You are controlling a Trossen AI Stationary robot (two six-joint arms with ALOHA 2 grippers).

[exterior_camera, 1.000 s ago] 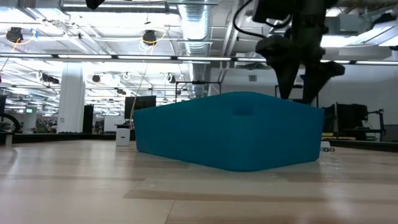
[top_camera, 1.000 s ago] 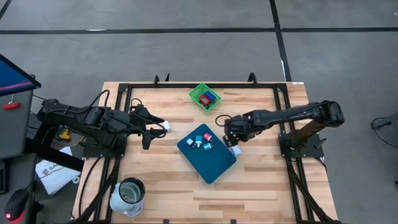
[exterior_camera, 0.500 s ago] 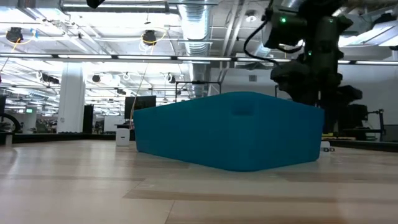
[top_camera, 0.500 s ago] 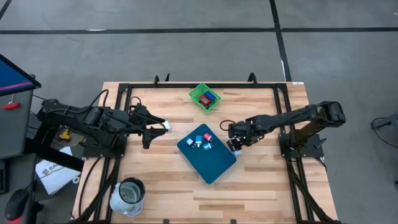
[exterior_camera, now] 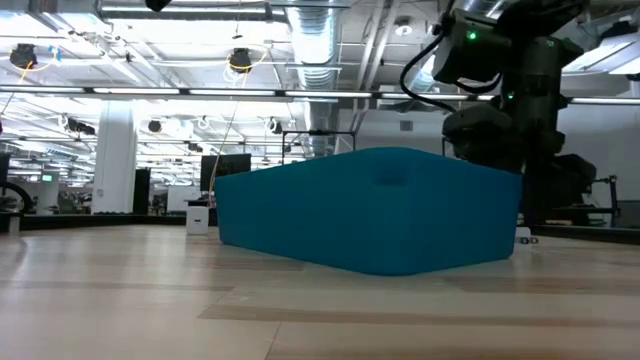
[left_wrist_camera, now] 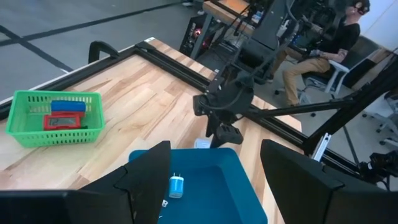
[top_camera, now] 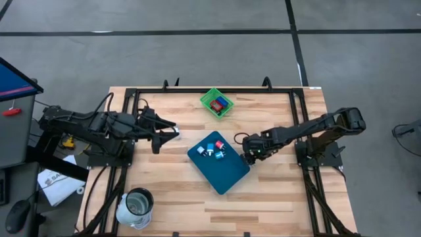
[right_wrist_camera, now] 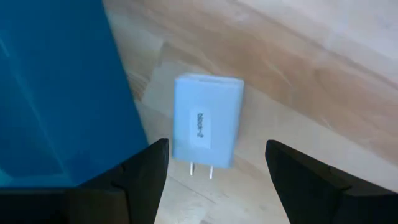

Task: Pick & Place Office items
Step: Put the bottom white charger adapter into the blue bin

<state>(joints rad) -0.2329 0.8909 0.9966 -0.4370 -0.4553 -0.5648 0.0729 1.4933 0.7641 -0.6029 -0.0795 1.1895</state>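
On the desk (top_camera: 276, 191) lies a teal tray (top_camera: 220, 166) holding small pieces; beside its edge, a white plug block (right_wrist_camera: 205, 121) – the right pincer (top_camera: 248, 157) hovers over it, spread wide. The left pincer (top_camera: 172, 131) waits half-open – empty.

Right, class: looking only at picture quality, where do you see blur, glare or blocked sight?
Low view: the teal board fills the middle and hides what lies on it; ceiling lights glare behind. Right wrist view: the white plug block is sharp, the dark fingers near the lens soft. High view: evenly lit.
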